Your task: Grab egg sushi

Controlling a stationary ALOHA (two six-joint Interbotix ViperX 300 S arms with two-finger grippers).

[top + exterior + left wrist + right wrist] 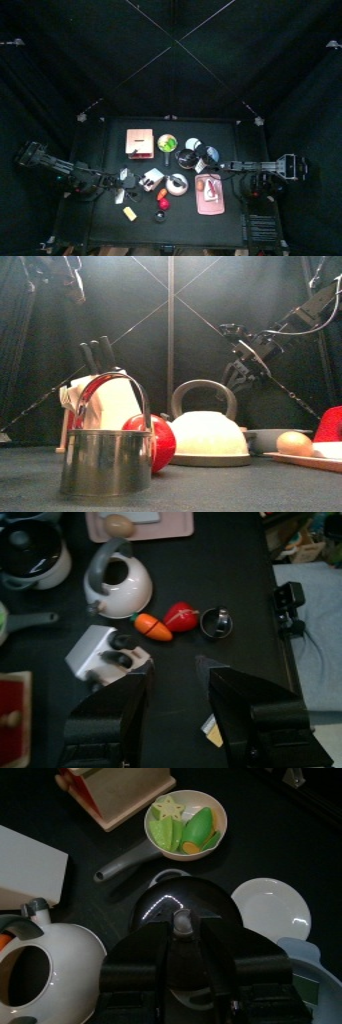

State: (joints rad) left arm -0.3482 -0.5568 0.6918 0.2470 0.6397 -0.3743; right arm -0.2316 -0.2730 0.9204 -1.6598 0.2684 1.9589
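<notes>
The egg sushi [130, 213] is a tiny pale yellow piece lying near the table's front left. In the left wrist view only a sliver of the egg sushi [210, 728] shows, at the inner edge of one jaw. My left gripper [171, 672] hangs open high above it, nothing between its jaws. From above, the left gripper [122, 195] sits just behind the sushi. My right gripper [179, 953] rests over a black pot lid [187, 908] with its jaws together.
Beyond the sushi lie a white blocky item [107, 652], an orange piece [151, 627], a red item [181, 615] and a metal cup [215, 622]. A white kettle [118, 577] and a pink tray [210, 200] stand further right. A white pan of green food pieces sits behind.
</notes>
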